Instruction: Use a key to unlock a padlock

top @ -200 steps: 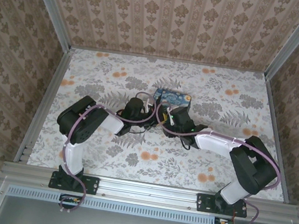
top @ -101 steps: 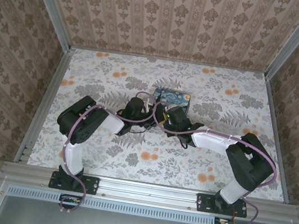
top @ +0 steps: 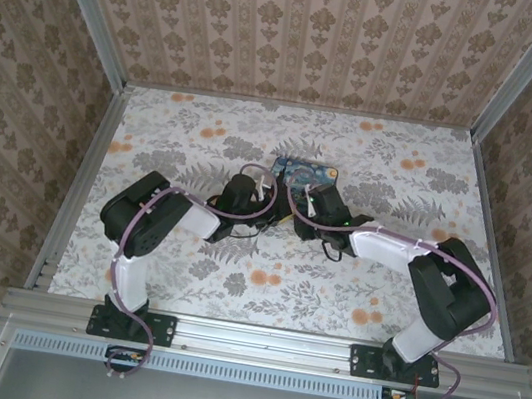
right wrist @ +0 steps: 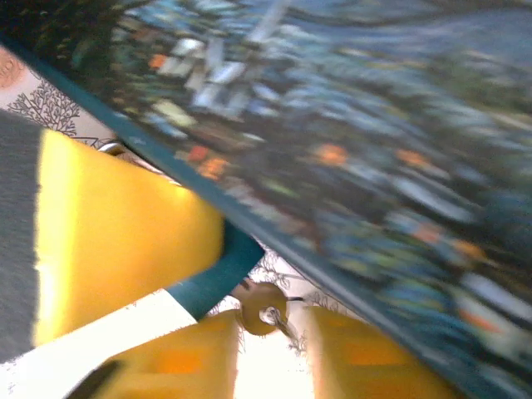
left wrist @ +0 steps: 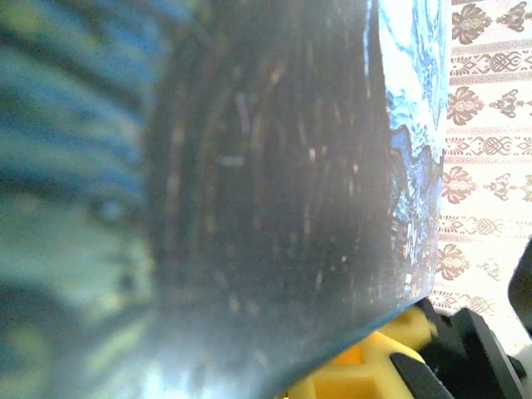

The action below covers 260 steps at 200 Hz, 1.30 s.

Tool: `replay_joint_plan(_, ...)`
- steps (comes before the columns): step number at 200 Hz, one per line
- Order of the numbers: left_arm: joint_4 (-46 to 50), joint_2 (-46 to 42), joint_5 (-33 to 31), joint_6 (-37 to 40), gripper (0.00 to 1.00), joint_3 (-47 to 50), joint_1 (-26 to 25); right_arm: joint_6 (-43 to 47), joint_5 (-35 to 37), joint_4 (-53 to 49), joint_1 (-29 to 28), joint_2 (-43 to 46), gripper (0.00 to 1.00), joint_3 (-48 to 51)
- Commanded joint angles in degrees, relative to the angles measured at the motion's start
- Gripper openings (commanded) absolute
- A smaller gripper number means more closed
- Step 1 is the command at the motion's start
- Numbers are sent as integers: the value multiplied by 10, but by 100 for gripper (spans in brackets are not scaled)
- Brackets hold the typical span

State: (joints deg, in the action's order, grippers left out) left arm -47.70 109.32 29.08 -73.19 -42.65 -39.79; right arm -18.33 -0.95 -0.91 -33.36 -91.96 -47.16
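Observation:
In the right wrist view the padlock (right wrist: pixel 220 270), a small teal-blue body, sticks out from under a big yellow finger (right wrist: pixel 125 241) of my left gripper, which is shut on it. A brass key (right wrist: pixel 262 307) with a ring hole projects from the padlock's end. The key head sits between the yellow fingers of my right gripper (right wrist: pixel 266 332), whose jaws stand apart with a gap on the right side. From above, my left gripper (top: pixel 267 203) and right gripper (top: pixel 296 204) meet nose to nose just in front of the painted box.
A blue night-sky painted box (top: pixel 313 173) lies on the flowered table (top: pixel 185 136) right behind both grippers. The box (right wrist: pixel 357 125) spans the upper right wrist view, and the box (left wrist: pixel 249 166) looms close and blurred in the left wrist view. Patterned walls enclose the table.
My right arm has shifted slightly, its wrist now nearer the box. The left arm has stayed put.

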Motion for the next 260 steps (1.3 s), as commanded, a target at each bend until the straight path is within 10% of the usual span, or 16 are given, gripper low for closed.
replay_joint_plan(1, 62, -17, 21, 22, 0, 13, -11, -59, -73, 80, 21, 59, 49, 25)
replay_joint_plan(63, 200, -58, -18, 131, 2, -3, -13, -158, -134, 169, 59, 91, 59, 112)
replay_joint_plan(176, 296, -150, -48, 205, 72, 3, -21, -249, -165, 296, 77, 15, 61, 118)
replay_joint_plan(260, 515, -305, -191, 321, 100, -53, 7, -248, -186, 302, 102, 1, 66, 81)
